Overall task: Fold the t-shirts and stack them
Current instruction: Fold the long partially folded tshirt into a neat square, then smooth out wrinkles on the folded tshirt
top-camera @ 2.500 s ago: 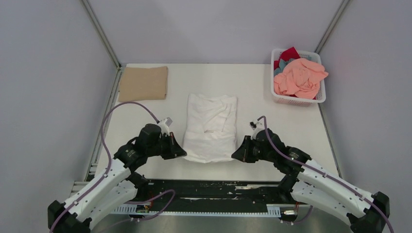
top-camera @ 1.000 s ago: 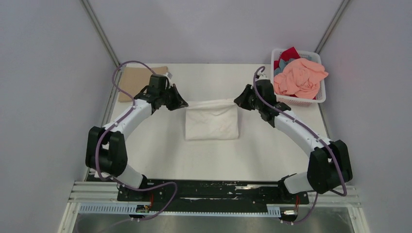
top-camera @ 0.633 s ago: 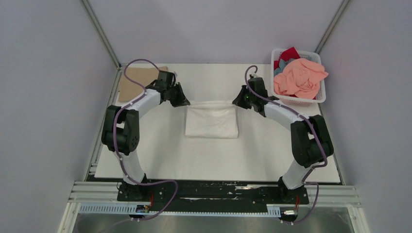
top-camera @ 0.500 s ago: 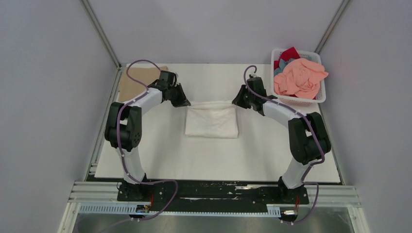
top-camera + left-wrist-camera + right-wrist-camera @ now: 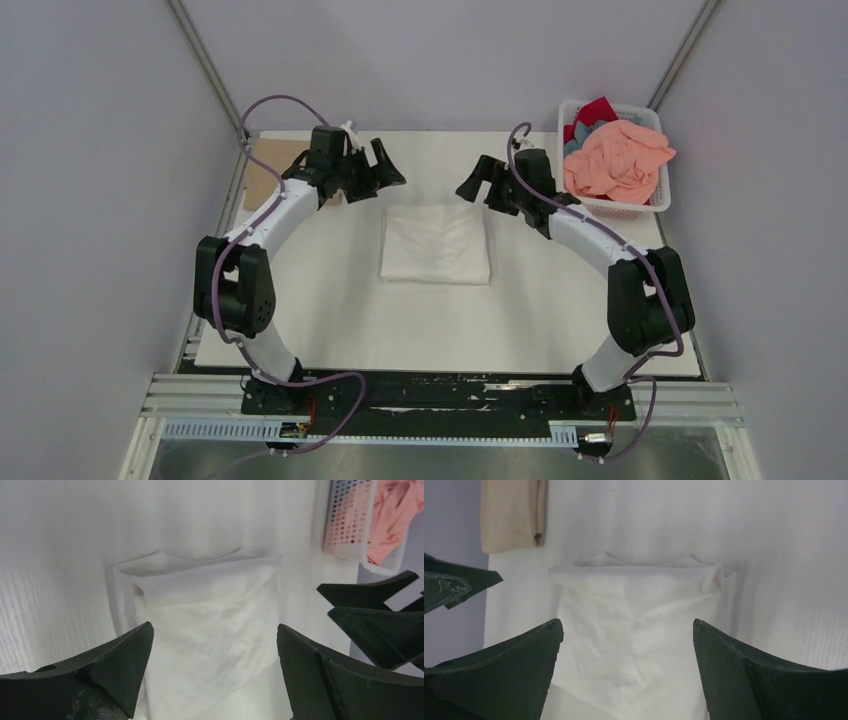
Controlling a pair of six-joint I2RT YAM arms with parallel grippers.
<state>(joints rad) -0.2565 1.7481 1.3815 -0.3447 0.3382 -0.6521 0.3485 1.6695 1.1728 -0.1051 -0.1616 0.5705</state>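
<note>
White lattice basket (image 5: pixel 612 205) sitting at the far right corner, white table top (image 5: pixel 440 320) lying beneath, grey wall panels (image 5: pixel 430 60) standing around, metal rail (image 5: pixel 440 428) running along the near edge.

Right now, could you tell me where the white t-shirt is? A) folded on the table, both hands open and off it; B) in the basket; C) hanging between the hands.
A: the white t-shirt lies folded on the table; the left hand and right hand are open, clear of it.
</note>
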